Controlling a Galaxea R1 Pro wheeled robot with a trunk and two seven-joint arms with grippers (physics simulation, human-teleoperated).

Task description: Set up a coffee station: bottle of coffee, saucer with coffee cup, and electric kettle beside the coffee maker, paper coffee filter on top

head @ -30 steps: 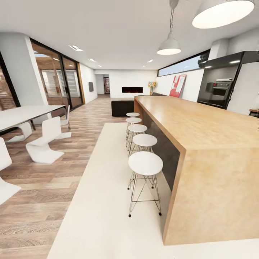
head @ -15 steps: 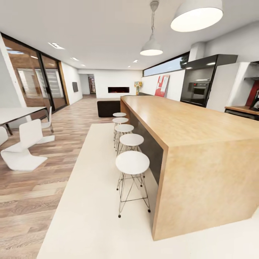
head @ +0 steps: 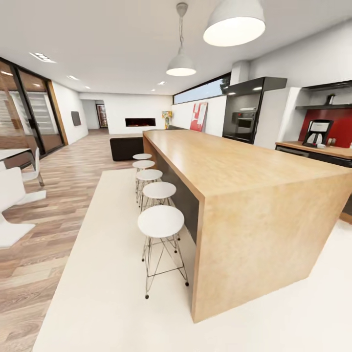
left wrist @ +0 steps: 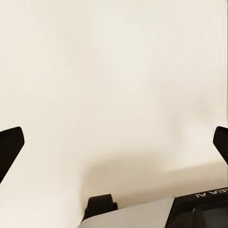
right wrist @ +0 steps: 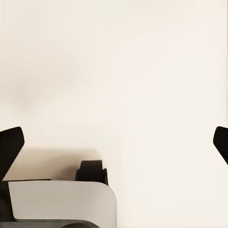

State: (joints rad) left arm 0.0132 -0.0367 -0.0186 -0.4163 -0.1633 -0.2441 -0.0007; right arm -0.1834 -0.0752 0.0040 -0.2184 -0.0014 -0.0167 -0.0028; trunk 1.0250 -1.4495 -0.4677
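The coffee maker (head: 317, 133), black with a pale upper body, stands far off at the right on the kitchen countertop (head: 308, 147), in front of a red wall panel. Above it hangs the dark kitchen shelf (head: 320, 106), with a small dark object (head: 331, 99) on it that is too small to identify. In the left wrist view my left gripper (left wrist: 114, 147) is open, its black fingertips (left wrist: 10, 147) far apart over the cream floor. My right gripper (right wrist: 114, 147) is open in the same way, with nothing between its fingertips (right wrist: 10, 148).
A long wooden island (head: 234, 195) runs down the middle, with a row of white stools (head: 160, 222) along its left side on a cream rug (head: 107, 303). A black wall oven (head: 244, 120) stands behind. White chairs (head: 10, 195) sit at the left. Pendant lamps (head: 233, 24) hang overhead.
The head camera has swung to the right, so the island and stools sit further left in the picture. The countertop with the coffee maker and the shelf have come into view at the right.
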